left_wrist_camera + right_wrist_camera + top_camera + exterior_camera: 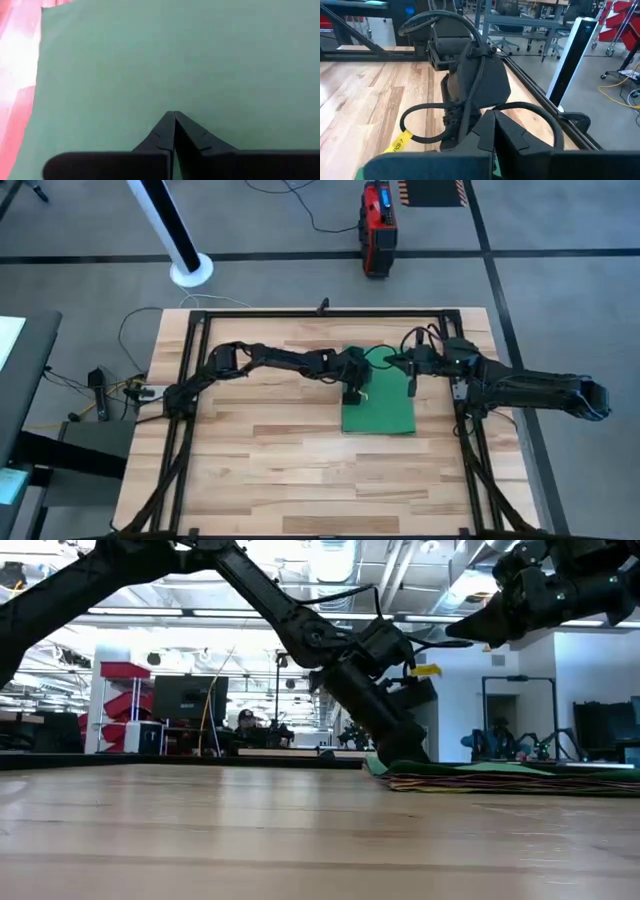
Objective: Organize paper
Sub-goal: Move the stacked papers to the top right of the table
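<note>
Several sheets of paper [380,412] lie stacked, green on top, right of centre on the counter [260,460]. Left hand [354,394], fingers closed, presses on the stack's left edge. Right hand [411,388], fingers together, empty, hangs above the stack

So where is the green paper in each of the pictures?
High view: the green paper lies right of the table's middle, top of the stack, under the left gripper.
Low view: at the right, a thin green edge on top of the flat stack.
Left wrist view: it fills nearly the whole picture.
Right wrist view: only a green corner at the bottom left.
Shared landmark: the left gripper pressing on the paper's edge.
</note>
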Tool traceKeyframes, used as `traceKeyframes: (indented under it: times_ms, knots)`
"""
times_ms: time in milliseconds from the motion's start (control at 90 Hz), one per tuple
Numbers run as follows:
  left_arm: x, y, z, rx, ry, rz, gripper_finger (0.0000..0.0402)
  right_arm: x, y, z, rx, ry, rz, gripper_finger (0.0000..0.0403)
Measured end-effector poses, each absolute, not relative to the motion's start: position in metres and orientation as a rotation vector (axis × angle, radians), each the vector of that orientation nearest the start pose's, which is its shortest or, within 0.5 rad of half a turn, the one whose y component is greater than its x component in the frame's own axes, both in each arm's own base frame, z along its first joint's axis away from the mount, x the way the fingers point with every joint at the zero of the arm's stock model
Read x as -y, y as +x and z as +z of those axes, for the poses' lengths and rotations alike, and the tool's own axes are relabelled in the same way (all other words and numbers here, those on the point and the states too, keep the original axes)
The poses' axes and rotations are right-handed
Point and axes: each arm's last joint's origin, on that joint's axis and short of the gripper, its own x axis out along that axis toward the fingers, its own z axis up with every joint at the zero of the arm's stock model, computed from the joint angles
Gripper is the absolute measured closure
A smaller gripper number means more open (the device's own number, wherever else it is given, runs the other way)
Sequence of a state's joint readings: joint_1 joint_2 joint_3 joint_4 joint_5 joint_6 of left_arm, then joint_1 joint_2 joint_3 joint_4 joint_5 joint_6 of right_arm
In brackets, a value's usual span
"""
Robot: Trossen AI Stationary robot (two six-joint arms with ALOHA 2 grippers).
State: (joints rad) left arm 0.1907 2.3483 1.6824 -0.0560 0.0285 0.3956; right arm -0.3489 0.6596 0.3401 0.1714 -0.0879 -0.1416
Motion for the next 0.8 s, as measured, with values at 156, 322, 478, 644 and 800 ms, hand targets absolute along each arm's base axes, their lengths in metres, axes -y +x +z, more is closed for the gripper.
traceKeyframes:
  times_ms: [156,322,478,644,800]
  knots:
    - [-0.094,0.499,0.130,-0.705,0.249,-0.021,0.0401,0.049,0.145,0.235,-0.143,-0.136,-0.243,0.0403]
    - [-0.096,0.499,0.131,-0.696,0.229,-0.030,0.0402,0.043,0.141,0.239,-0.109,-0.173,-0.226,0.0403]
    - [-0.102,0.498,0.131,-0.683,0.179,-0.056,0.0402,0.036,0.138,0.244,-0.076,-0.221,-0.232,0.0403]
    - [-0.107,0.497,0.132,-0.669,0.149,-0.057,0.0401,0.027,0.132,0.239,-0.036,-0.268,-0.225,0.0403]
    - [-0.107,0.500,0.139,-0.613,0.129,-0.079,0.0402,0.025,0.122,0.237,0.018,-0.272,-0.228,0.0403]
